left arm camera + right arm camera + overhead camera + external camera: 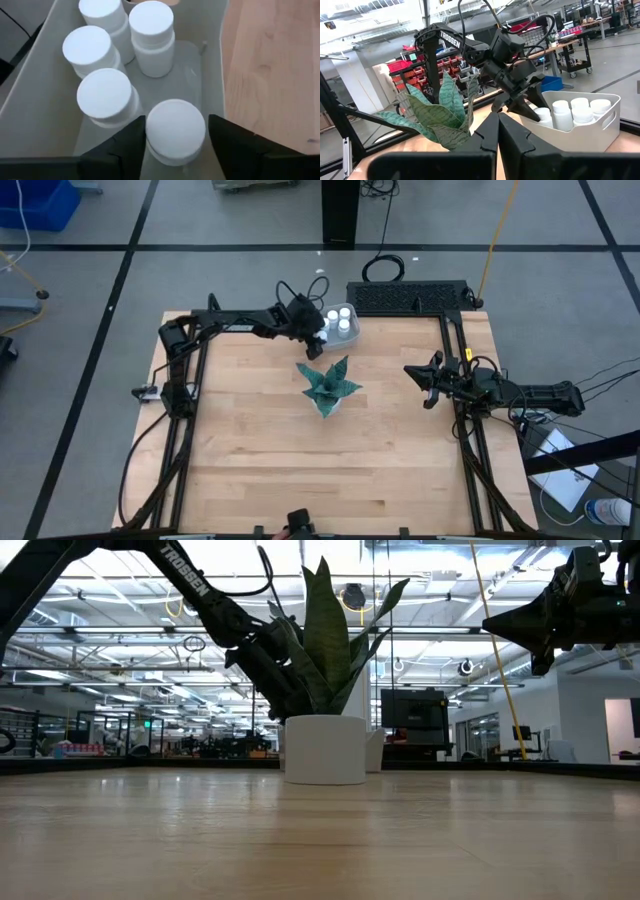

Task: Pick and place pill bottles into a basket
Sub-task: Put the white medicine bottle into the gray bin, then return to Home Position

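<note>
The pale basket (352,333) stands at the table's far edge, behind the plant. In the left wrist view four white pill bottles (107,95) stand upright in the basket (45,85), and a fifth bottle (175,130) stands between my left gripper's fingers. My left gripper (175,137) reaches down into the basket's near end (318,340) and is half open around that bottle. My right gripper (425,380) hangs above the table's right side, shut and empty (497,135). The right wrist view shows the basket (590,132) and the left gripper (520,107) from afar. My left gripper is open around the fifth bottle's round white cap (150,135), one finger (125,150) on each side. The fingers come from above, slanting down into the basket's near end. The bottle stands upright inside the basket; its base is out of the picture.
A green spiky plant (328,385) in a white pot (325,750) stands mid-table, just in front of the basket. A black flat device (408,297) lies at the far edge, right of the basket. Bare wooden tabletop (260,450) lies toward the near edge.
</note>
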